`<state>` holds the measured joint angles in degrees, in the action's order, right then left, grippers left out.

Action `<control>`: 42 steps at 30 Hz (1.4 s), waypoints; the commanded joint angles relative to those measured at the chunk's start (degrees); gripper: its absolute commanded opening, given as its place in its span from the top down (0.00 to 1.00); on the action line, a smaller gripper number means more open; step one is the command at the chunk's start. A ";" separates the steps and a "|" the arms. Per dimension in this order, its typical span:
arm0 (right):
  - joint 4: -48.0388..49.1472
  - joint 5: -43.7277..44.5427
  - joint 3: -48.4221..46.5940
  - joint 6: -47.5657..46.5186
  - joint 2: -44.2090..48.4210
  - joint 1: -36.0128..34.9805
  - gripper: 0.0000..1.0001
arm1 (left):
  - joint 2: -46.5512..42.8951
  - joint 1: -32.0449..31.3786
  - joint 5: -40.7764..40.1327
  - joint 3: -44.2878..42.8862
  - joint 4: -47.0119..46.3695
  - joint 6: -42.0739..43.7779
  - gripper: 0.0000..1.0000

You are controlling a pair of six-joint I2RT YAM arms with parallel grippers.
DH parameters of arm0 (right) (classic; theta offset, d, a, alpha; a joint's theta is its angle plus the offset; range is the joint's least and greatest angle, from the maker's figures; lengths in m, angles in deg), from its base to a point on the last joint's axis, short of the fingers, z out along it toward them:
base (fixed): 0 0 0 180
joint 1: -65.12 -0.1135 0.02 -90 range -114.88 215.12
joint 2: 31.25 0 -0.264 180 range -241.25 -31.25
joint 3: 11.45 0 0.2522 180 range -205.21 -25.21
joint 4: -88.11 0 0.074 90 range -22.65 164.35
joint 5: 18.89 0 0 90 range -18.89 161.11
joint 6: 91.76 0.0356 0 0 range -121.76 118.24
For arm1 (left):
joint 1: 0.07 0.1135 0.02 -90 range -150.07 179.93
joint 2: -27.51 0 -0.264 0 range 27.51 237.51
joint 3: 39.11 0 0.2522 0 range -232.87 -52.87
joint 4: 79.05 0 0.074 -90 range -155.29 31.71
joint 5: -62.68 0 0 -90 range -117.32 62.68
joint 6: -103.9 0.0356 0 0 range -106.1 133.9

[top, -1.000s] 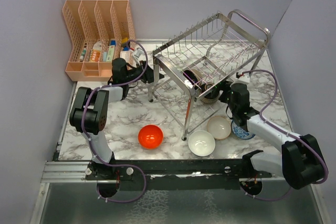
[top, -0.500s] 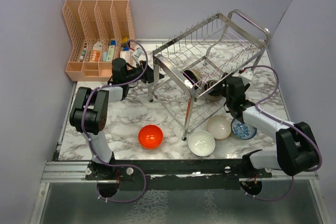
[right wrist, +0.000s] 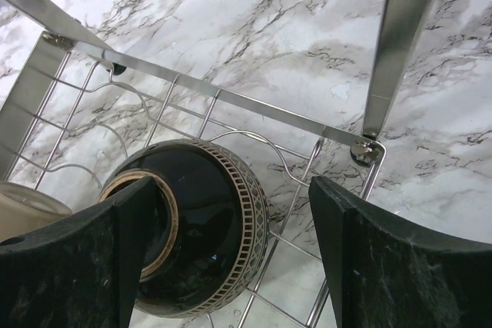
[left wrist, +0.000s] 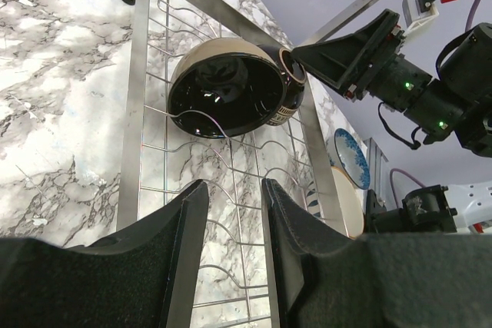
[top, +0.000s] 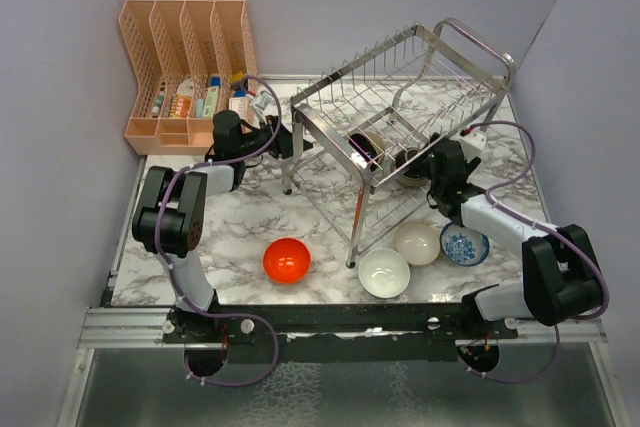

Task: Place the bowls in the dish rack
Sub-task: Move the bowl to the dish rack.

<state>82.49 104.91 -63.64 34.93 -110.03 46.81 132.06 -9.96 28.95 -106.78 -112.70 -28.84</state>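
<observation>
The steel dish rack (top: 469, 37) stands at centre right. A dark brown bowl (top: 388, 152) with a patterned band lies on its side on the lower tier (right wrist: 231, 97). My right gripper (top: 428, 162) is at the rack's right end, open wide around that bowl (right wrist: 207, 228); its right finger (right wrist: 384, 266) stands apart from it. My left gripper (top: 297, 139) is at the rack's left end, open by a narrow gap (left wrist: 233, 186) with rack wires (left wrist: 138, 113) and a dark bowl beyond. The red-orange (top: 287, 259), white (top: 384, 272), beige (top: 417, 242) and blue-patterned (top: 464, 244) bowls sit on the table in front.
A peach slotted organiser (top: 185, 57) with small packets stands at the back left. Walls close in the marble table (top: 230, 222) on the left, back and right. The rack's legs (top: 354, 237) come down just behind the row of bowls.
My right arm has swung back towards the rack's right end, uncovering the blue-patterned bowl. Its jaws stayed open. The left arm has not moved.
</observation>
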 commanded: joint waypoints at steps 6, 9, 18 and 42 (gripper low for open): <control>-9.21 -3.44 -1.09 0.67 -4.35 5.89 0.20 | -2.70 -0.39 -0.59 -0.21 0.05 1.17 0.63; -9.40 -4.19 -1.41 0.57 -4.91 6.89 0.20 | -2.69 -0.48 -0.67 -0.33 0.21 1.24 0.63; -9.90 -7.34 -1.84 0.76 -5.90 10.39 0.20 | -2.17 -0.48 -0.77 -0.43 0.56 1.64 0.63; -9.86 -24.60 1.79 -8.75 9.54 10.57 0.21 | -1.81 -0.57 -0.55 -0.23 -1.56 0.09 0.63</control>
<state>76.26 86.71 -62.38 29.96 -104.24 57.00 131.60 -10.33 28.76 -106.78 -111.61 -28.38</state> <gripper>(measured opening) 0.794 0.368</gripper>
